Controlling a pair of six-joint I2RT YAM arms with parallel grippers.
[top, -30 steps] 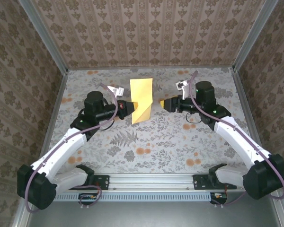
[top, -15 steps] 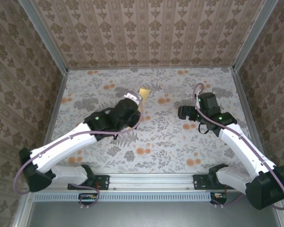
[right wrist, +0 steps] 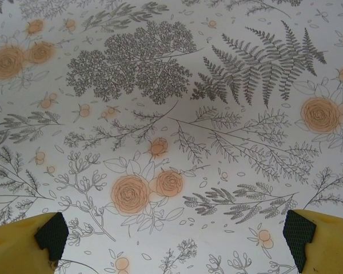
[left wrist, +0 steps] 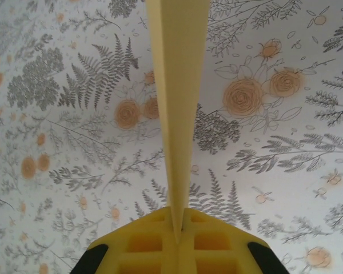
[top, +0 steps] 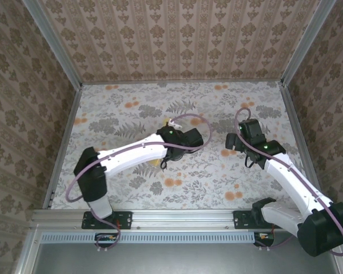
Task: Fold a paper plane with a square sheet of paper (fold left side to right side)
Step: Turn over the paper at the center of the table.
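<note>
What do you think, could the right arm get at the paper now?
Probably yes: the right arm hangs close by with open jaws, the table between looks free, and the left arm holds the paper edge-on in shut jaws.

Desk (top: 217,171) lying under a pale floral print, grey ferns and orange roses spreading over it, metal rail (top: 183,217) running along its near edge.
</note>
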